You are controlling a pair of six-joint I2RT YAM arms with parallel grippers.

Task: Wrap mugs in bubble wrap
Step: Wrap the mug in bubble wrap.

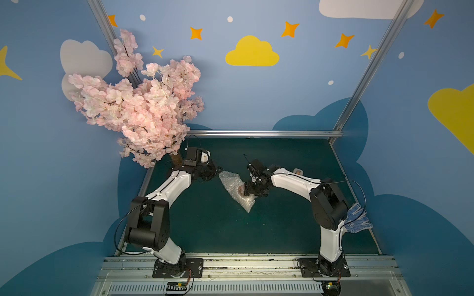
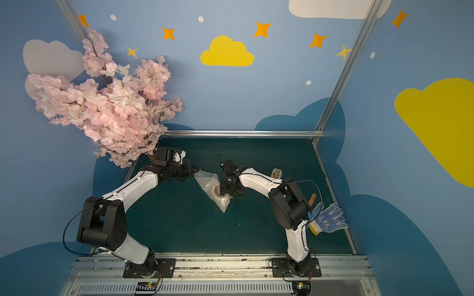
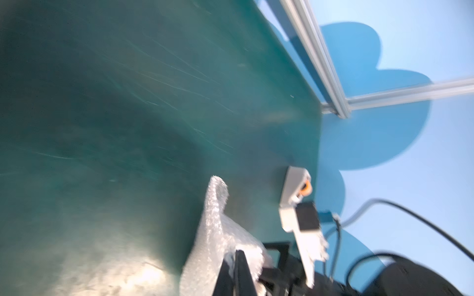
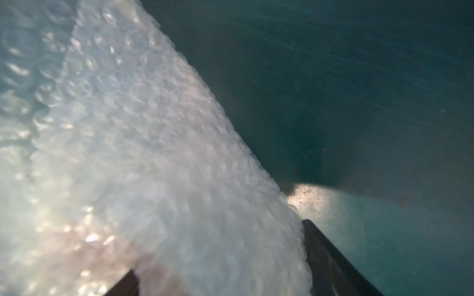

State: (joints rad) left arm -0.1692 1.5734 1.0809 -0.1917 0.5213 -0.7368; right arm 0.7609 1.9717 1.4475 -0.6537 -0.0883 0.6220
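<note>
While swathed in bubble wrap (image 1: 230,183), lodged between jaws of right gripper (image 1: 243,191), clasped: mug (image 1: 240,190) | left gripper (image 1: 219,173): apart from mug, clenched on wrap corner.

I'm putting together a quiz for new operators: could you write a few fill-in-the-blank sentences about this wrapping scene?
The left gripper is shut on the far corner of the ____.
The right gripper straddles the wrapped ____, whose red shows through the film.
A blue-dotted ____ lies beside the right arm.
Missing words: bubble wrap; mug; glove.
</note>
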